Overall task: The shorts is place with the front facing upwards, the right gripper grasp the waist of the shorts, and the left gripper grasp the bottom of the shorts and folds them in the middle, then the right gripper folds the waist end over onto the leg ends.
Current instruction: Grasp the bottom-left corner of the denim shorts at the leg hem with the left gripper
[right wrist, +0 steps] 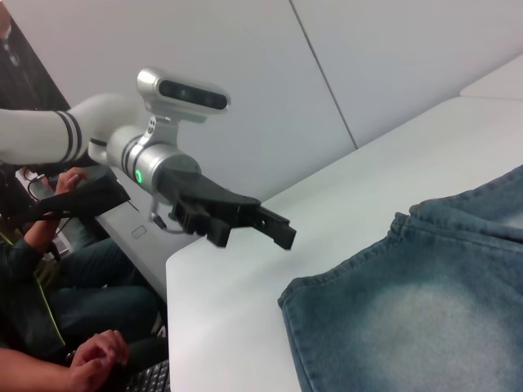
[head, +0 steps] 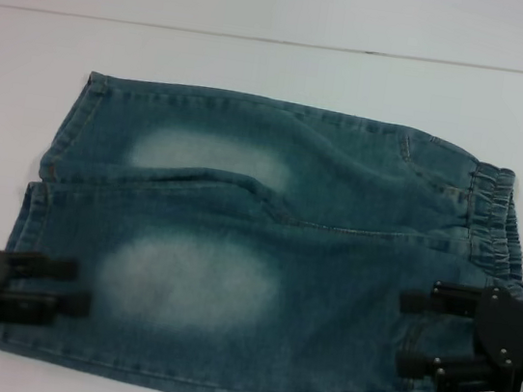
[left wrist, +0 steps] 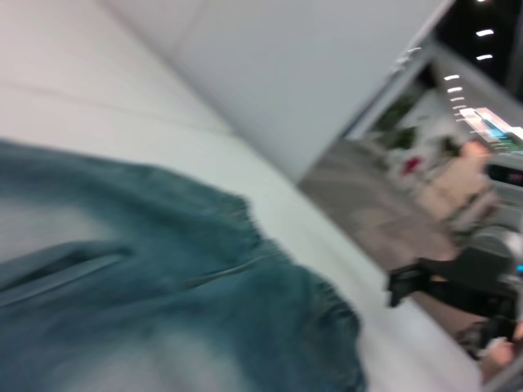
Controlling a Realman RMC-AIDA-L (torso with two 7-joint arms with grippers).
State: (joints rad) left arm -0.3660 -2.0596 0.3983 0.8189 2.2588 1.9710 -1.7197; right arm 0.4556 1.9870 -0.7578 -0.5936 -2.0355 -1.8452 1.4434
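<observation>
Blue denim shorts [head: 263, 255] lie flat on the white table [head: 261, 60], front up, with the elastic waist [head: 496, 224] at the right and the leg ends [head: 30, 212] at the left. My left gripper [head: 81, 288] stands open over the near leg end. My right gripper [head: 402, 333] stands open over the near part of the waist. Neither holds cloth. In the right wrist view the left gripper [right wrist: 253, 224] hovers clear above the table beside the leg ends [right wrist: 327, 294]. The left wrist view shows the shorts [left wrist: 163, 286] and, farther off, the right gripper [left wrist: 409, 282].
The table's far edge [head: 283, 41] runs behind the shorts. In the right wrist view a seated person [right wrist: 57, 310] is beside the table's left end [right wrist: 176, 278].
</observation>
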